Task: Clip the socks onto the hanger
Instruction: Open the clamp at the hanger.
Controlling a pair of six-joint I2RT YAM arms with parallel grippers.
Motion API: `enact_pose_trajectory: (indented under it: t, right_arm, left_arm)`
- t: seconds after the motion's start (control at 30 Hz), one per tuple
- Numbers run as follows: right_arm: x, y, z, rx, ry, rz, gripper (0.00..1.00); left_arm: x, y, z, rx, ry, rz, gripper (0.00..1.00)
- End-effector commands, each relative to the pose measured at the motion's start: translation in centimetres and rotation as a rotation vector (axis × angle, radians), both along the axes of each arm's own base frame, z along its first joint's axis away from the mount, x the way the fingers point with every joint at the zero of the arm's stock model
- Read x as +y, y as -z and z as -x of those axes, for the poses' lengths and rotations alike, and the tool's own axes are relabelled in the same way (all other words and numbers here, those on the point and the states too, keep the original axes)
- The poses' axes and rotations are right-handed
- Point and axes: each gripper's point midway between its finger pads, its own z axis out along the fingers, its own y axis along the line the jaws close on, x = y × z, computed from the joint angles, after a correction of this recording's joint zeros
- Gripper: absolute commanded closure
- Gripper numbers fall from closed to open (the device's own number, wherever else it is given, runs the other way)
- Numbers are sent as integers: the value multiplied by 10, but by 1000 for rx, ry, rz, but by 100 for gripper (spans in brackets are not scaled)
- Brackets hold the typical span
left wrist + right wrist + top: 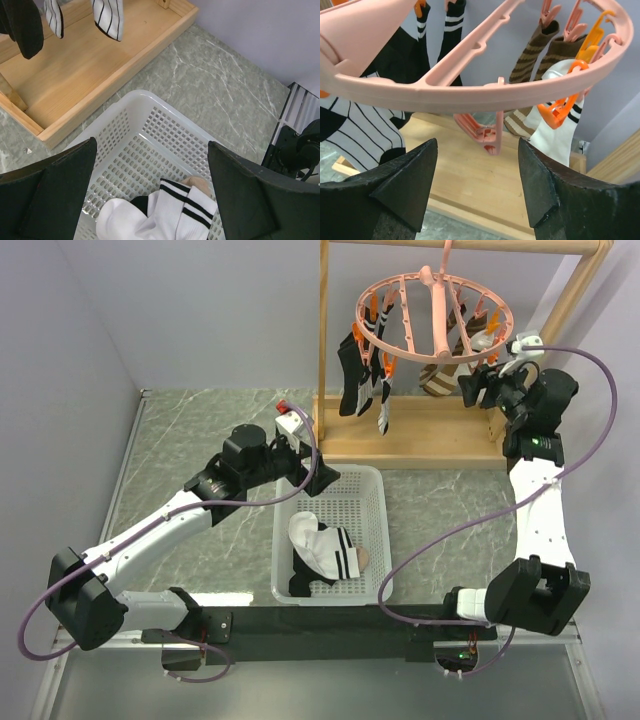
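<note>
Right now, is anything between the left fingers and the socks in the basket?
Nothing visible. The left fingers stand open above the white basket, and the socks lie uncovered on its floor, inside the walls. The way straight down looks clear.

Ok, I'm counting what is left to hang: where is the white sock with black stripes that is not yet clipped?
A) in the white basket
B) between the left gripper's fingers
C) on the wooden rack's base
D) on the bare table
A: the white sock lies inside the white basket, below the left gripper, whose fingers are apart and hold nothing.
</note>
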Motion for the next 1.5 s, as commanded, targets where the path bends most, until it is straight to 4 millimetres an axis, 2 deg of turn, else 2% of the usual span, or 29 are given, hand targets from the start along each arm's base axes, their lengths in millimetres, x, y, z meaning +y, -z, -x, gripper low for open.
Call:
enact_pose_trajectory:
  t: [0.0,0.27,0.77,0.93,0.97,1.2,1.4,1.47]
  right_arm:
    - [3,-43,-1,-111,-28,25,28]
    - [0,-42,-14,-112,-28,20,30]
    - [7,-49,-20,-133,-73,3,40]
    - [7,-49,-21,-133,-73,7,50]
    - [8,-50,-21,-135,-76,8,58]
    - [10,-50,-23,-121,-82,18,81]
    - [12,-51,-20,-123,-86,32,92]
    - [13,-49,-21,-121,-90,29,92]
  left_arm:
    - [-4,-4,5,-25,33,10,2]
    - [-5,-1,5,-27,36,3,3]
    - [-6,4,3,-21,29,-7,3]
    - [-7,4,3,-21,32,-5,3]
    - [-6,3,3,-21,30,-4,3]
    - [-7,5,2,-17,29,-5,3]
    - [-9,7,4,-17,38,-20,3]
    - [-12,9,6,-22,52,-33,3]
